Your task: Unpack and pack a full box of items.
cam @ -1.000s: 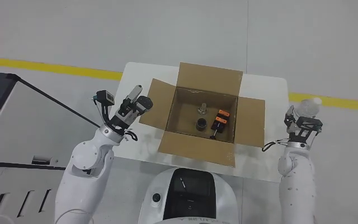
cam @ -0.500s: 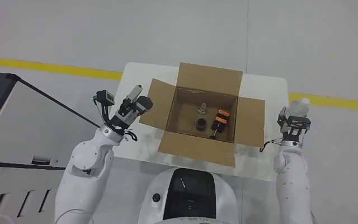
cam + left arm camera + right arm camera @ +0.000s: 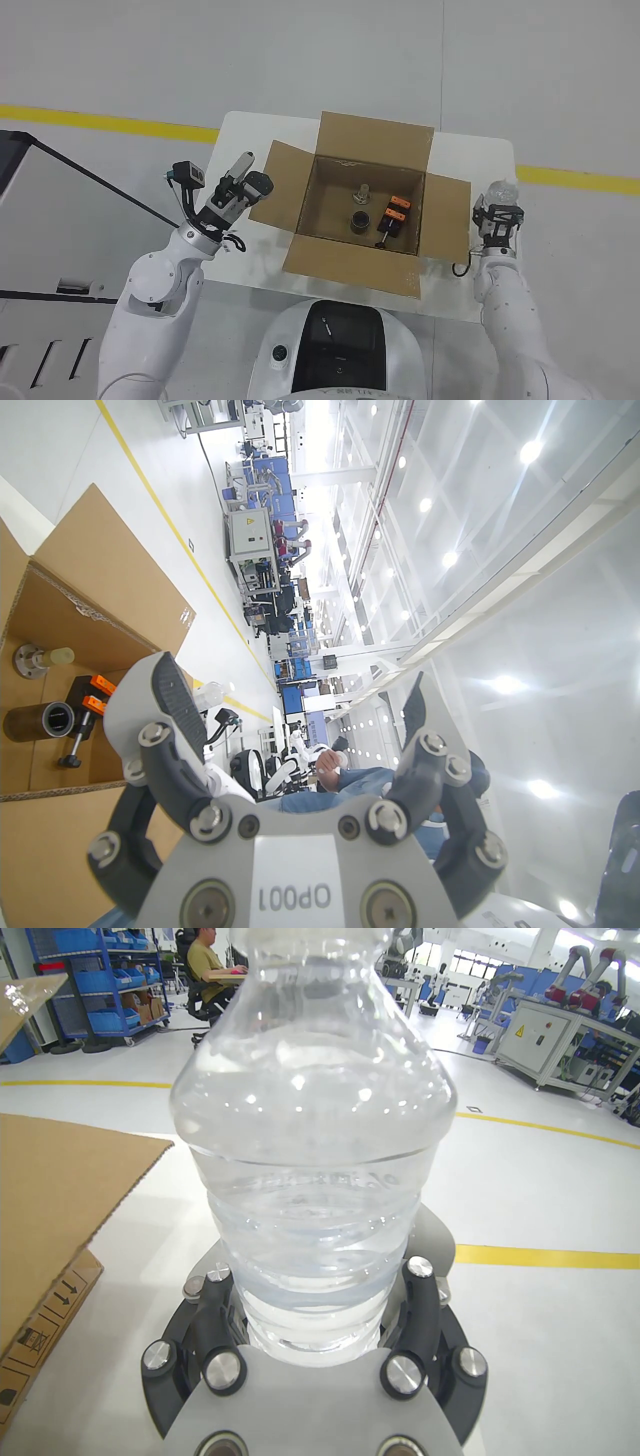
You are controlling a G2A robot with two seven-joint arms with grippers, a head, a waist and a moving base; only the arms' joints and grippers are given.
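An open cardboard box (image 3: 366,204) stands on the white table (image 3: 240,135), its flaps spread out. Inside lie a dark cylinder (image 3: 358,220), a small metal flanged part (image 3: 364,191) and a black clamp with orange jaws (image 3: 392,218). My right gripper (image 3: 497,215) is just past the box's right flap, shut on a clear water bottle (image 3: 312,1138) that points upward. My left gripper (image 3: 245,175) hangs open and empty beside the left flap, tilted up. From the left wrist view the cylinder (image 3: 37,722) and clamp (image 3: 85,710) show in the box.
Bare table shows left of the box and behind it (image 3: 470,150). A yellow floor line (image 3: 100,120) runs past the table's far side. A black cable (image 3: 90,180) stretches to the left of the left arm.
The right arm has carried the bottle leftward, from beyond the table's right edge to just beside the box's right flap. The left arm has not moved.
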